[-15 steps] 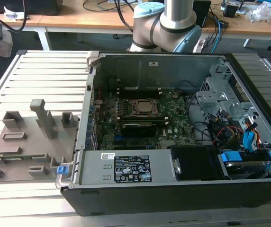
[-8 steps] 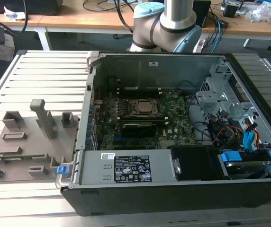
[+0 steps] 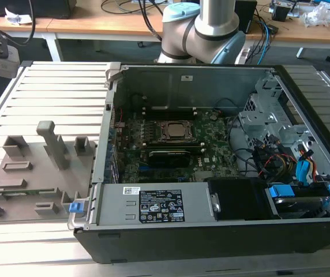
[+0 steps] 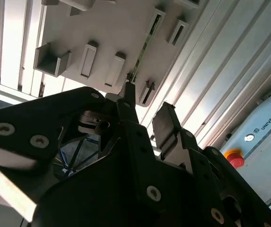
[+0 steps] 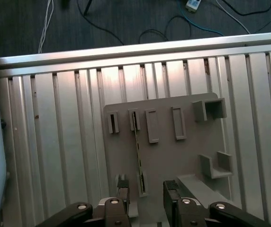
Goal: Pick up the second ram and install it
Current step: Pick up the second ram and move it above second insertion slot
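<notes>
The black two-finger gripper is released: in both wrist views its fingers stand spread with a clear gap between them and nothing clamped. The second ram, a long, thin green circuit-board stick, stands on its edge in the flat grey plastic fixture plate, its two ends seated in small raised holders. In the first wrist view the near end of the stick lies between the two fingers, apart from both; the second wrist view shows it running away from the fingertips across the plate. The plate rests on the ribbed aluminium table, at the exterior view's left of the open black computer case. Inside the case lies the large green motherboard with its square silver socket.
</notes>
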Motion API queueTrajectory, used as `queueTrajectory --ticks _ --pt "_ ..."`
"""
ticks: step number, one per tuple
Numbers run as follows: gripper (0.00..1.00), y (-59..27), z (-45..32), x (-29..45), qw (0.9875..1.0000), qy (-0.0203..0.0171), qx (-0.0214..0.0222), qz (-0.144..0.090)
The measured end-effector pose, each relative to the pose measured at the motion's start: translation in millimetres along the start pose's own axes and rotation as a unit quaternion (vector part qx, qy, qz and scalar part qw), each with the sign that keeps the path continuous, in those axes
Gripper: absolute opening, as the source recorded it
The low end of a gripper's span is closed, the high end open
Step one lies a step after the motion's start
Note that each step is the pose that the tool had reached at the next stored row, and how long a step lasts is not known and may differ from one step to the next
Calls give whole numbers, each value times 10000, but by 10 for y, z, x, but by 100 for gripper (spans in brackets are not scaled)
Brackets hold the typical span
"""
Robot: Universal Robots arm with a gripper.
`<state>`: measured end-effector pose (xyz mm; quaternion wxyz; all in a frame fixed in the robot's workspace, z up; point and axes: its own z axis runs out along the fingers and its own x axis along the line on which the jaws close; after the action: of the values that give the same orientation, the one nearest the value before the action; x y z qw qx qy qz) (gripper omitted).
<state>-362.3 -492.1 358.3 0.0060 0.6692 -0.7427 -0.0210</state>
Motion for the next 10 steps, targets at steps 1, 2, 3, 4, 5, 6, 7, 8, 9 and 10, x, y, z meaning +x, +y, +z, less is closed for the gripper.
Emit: queueTrajectory --ticks 1,2,3,4,5,6,7,8,9,10 --pt "42 0 17 0 10000 0 0 0" --pt "42 -1 38 1 10000 0 0 0" --pt "42 -2 50 1 10000 0 0 0" --pt "42 -2 61 1 10000 0 0 0" --pt "42 -3 76 1 10000 0 0 0" --pt "42 -3 85 2 10000 0 0 0" --pt "42 -4 92 2 10000 0 0 0" --pt "42 -4 107 2 10000 -1 1 0" --pt "42 -4 112 2 10000 0 0 0" --pt "42 -5 122 2 10000 0 0 0"
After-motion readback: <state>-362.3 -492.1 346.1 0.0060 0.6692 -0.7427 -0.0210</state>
